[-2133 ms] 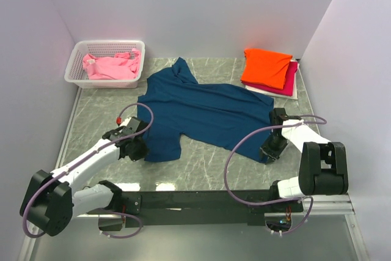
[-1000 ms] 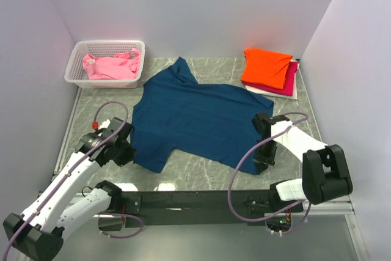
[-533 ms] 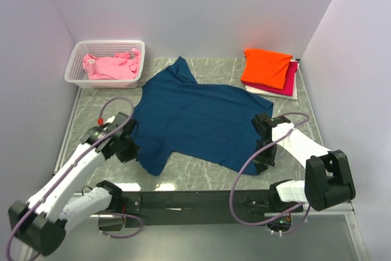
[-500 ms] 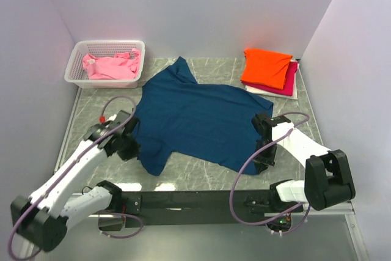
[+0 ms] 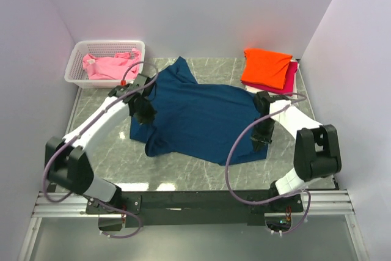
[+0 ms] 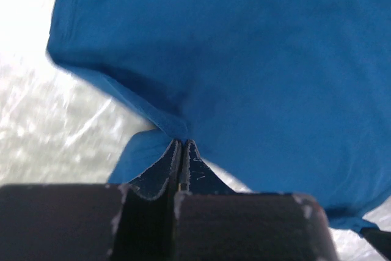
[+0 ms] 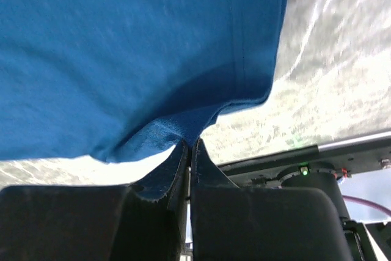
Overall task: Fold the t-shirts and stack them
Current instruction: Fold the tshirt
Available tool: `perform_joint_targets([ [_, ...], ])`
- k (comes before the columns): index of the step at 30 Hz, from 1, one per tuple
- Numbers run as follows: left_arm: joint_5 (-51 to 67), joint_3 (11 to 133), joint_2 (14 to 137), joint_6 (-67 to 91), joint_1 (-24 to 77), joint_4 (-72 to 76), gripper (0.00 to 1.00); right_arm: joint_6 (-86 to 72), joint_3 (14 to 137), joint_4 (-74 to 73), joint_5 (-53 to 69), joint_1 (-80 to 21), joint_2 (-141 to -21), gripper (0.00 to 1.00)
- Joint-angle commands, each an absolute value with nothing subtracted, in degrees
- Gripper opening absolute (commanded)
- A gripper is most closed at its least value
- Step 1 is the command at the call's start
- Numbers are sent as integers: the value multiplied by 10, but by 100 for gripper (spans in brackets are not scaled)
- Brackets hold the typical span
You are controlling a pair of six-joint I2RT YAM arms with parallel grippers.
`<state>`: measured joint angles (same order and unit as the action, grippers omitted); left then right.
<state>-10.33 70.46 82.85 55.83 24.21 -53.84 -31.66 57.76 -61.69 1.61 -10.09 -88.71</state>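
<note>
Top external: the large dark navy cloth t-shirt [image 5: 201, 114] lies mid-frame on the grey marble counter [image 5: 104, 151], with the left claw [image 5: 145, 114] and right claw [image 5: 261, 140] clamped tight on its edges; either thin pinch may slip, bunching it.

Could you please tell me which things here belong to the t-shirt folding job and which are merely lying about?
Belongs to the job: navy t-shirt, its edges pinched by the left gripper and right gripper; pink t-shirt, crumpled in the basket; orange t-shirt, folded atop the magenta t-shirt.
Just lying about: the basket itself; the table.
</note>
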Motion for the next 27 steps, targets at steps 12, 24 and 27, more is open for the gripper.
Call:
perform_joint_targets([
  [12, -84, 906, 1014, 461, 194, -477, 0, -275, 673, -598, 11, -19, -976, 0],
  [24, -59, 984, 1066, 455, 161, -451, 0, -261, 732, -613, 5, 27, -998, 0],
  [27, -48, 1017, 1088, 446, 158, -454, 0, -261, 732, -612, 4, 40, -998, 0],
])
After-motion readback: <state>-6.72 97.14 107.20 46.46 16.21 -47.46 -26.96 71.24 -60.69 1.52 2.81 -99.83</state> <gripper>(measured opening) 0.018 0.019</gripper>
